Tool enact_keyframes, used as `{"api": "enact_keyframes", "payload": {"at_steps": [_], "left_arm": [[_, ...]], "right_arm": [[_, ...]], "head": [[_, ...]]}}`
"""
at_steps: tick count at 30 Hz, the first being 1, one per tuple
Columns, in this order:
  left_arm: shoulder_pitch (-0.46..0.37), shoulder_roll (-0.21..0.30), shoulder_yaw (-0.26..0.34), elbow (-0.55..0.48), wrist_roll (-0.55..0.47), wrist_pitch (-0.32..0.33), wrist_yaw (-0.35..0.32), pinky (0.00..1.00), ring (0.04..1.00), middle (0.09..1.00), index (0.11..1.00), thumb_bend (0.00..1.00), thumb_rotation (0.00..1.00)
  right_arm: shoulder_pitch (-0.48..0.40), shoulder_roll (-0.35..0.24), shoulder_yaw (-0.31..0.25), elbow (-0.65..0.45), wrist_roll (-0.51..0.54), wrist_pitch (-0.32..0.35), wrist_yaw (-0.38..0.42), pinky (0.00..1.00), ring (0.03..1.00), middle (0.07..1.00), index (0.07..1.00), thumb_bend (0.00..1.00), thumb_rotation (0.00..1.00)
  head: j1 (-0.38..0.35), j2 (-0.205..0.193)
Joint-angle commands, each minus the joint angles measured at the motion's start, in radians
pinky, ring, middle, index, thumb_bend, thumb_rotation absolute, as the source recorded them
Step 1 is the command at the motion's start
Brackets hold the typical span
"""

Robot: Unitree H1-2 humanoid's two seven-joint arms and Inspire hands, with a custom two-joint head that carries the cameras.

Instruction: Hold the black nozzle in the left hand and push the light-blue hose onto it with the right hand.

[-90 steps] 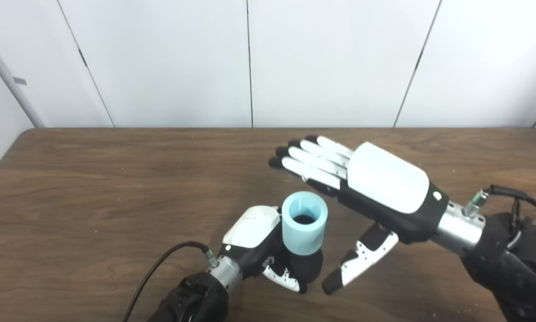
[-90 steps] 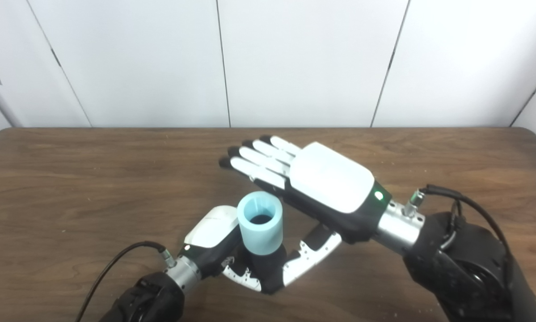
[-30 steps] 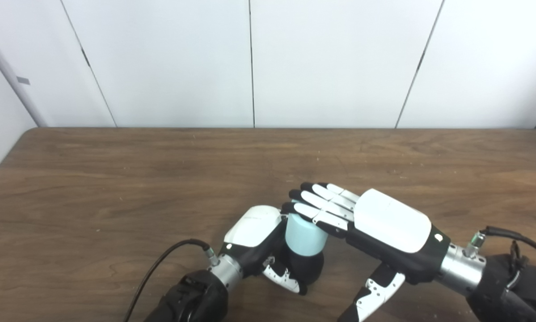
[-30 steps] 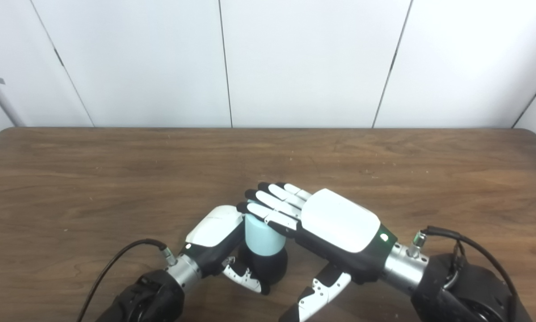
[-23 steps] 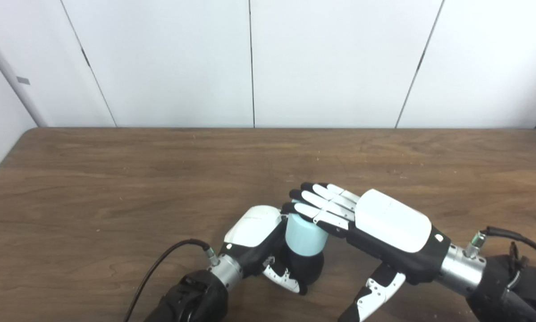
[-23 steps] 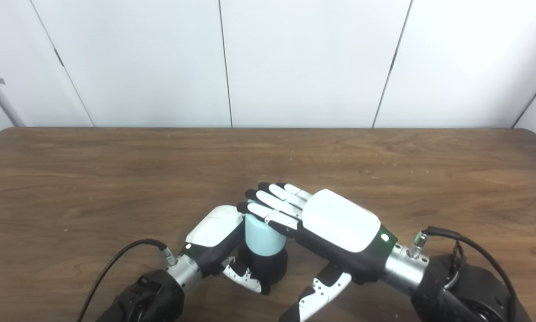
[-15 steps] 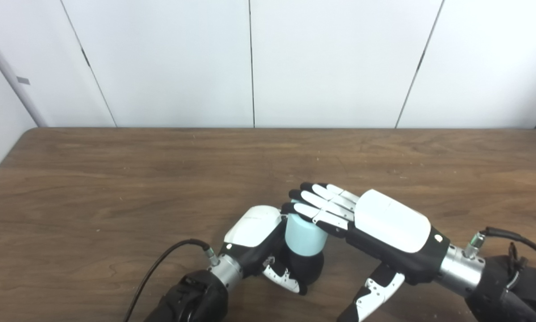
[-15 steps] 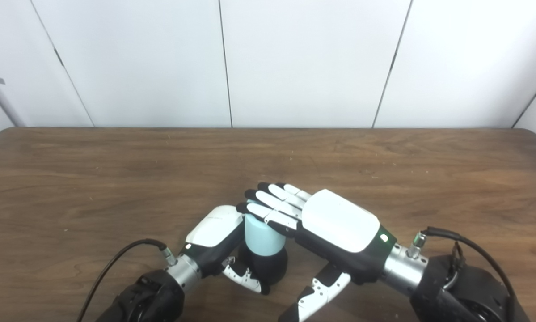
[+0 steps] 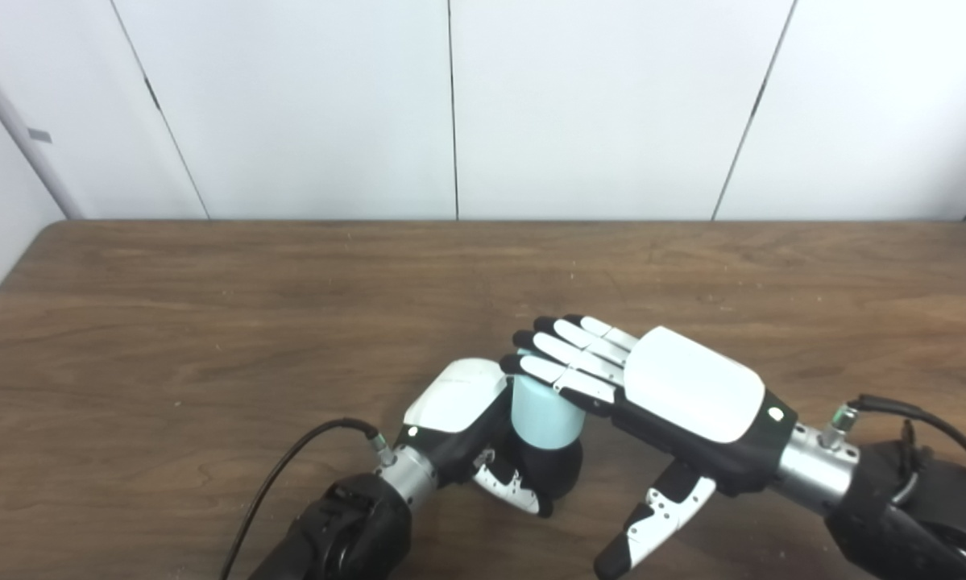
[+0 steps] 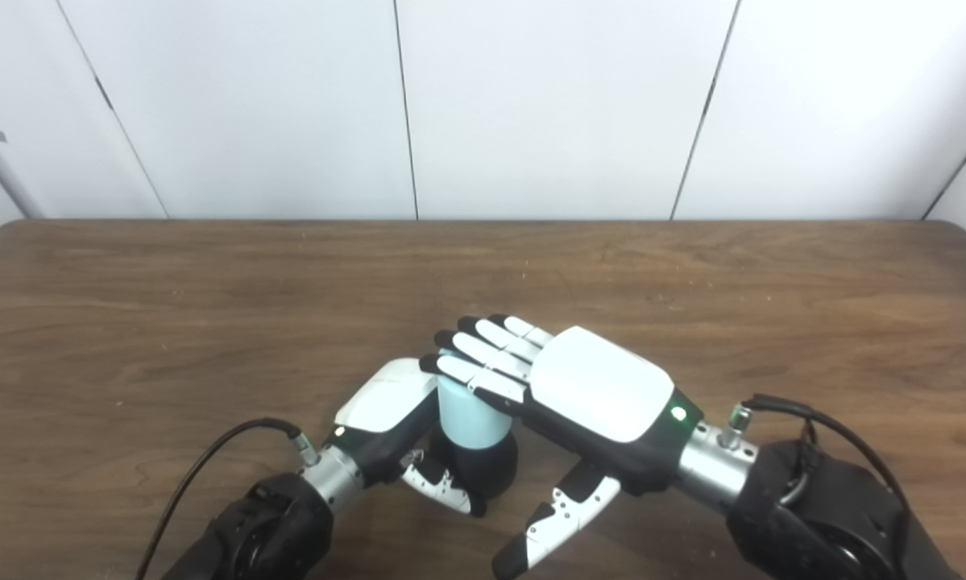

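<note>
Wooden table (image 9: 209,322), left hand (image 9: 458,411) clamping black nozzle (image 9: 551,475), upright light-blue hose (image 9: 541,415), flat, spread right hand (image 9: 668,387) atop.

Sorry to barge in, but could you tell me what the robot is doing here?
The left hand grips a black nozzle standing on the wooden table. A light-blue hose piece sits on top of the nozzle. The right hand lies flat across the hose's top end, fingers extended, thumb splayed aside, placed to press it down.

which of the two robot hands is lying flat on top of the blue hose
The right robot hand: its straight fingers rest flat across the top of the light-blue hose. The left robot hand instead wraps the black nozzle below.
</note>
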Motion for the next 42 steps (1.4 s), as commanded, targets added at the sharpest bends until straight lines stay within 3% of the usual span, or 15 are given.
{"api": "enact_keyframes", "payload": {"at_steps": [1,13,24,28,33,38,40,41,42], "left_arm": [[0.055,0.023,-0.046,0.069,0.003,0.036,-0.121,0.84,0.623,0.524,0.464,0.52,0.0],[0.058,0.023,-0.047,0.063,0.003,0.039,-0.124,0.84,0.623,0.524,0.464,0.52,0.0],[0.054,0.026,-0.046,0.067,-0.004,0.036,-0.125,0.85,0.624,0.516,0.473,0.52,0.0],[0.054,0.028,-0.046,0.06,-0.004,0.034,-0.125,0.85,0.627,0.534,0.467,0.52,0.0],[0.038,0.032,-0.038,0.063,-0.015,0.035,-0.131,0.85,0.696,0.534,0.452,0.52,0.0],[0.025,0.037,-0.014,0.036,-0.049,0.039,-0.149,0.82,0.627,0.468,0.512,0.52,0.0],[0.023,0.037,-0.008,0.026,-0.054,0.038,-0.152,0.82,0.64,0.478,0.509,0.52,0.0],[0.022,0.038,-0.006,0.018,-0.051,0.035,-0.15,0.82,0.662,0.572,0.503,0.52,0.02],[0.022,0.037,-0.004,0.012,-0.048,0.032,-0.15,0.81,0.699,0.655,0.596,0.67,0.01]], "right_arm": [[0.022,-0.031,0.036,0.028,-0.024,-0.004,0.079,1.0,1.0,1.0,0.953,0.72,1.0],[0.004,-0.047,0.03,0.002,-0.024,0.018,0.103,1.0,1.0,1.0,0.957,0.72,1.0],[-0.1,-0.021,-0.068,-0.116,0.036,0.104,0.11,1.0,1.0,1.0,0.956,0.72,1.0],[-0.136,0.002,-0.103,-0.132,0.041,0.1,0.095,1.0,1.0,1.0,0.957,0.71,1.0],[-0.186,0.042,-0.157,-0.123,0.056,0.067,0.04,1.0,1.0,0.996,0.953,0.69,1.0],[-0.195,0.066,-0.171,-0.104,0.045,0.036,0.014,1.0,1.0,0.977,0.943,0.68,1.0],[-0.197,0.068,-0.173,-0.103,0.049,0.044,0.023,1.0,1.0,0.974,0.94,0.68,1.0],[-0.196,0.068,-0.174,-0.1,0.052,0.05,0.027,1.0,1.0,0.971,0.938,0.68,1.0],[-0.196,0.069,-0.174,-0.098,0.054,0.053,0.029,1.0,0.999,0.968,0.936,0.68,0.99]], "head": [[0.0,0.001],[0.0,0.004],[-0.003,-0.001],[-0.007,-0.003],[-0.006,-0.004],[-0.004,-0.003],[-0.005,-0.002],[-0.004,-0.003],[-0.004,-0.003]]}}
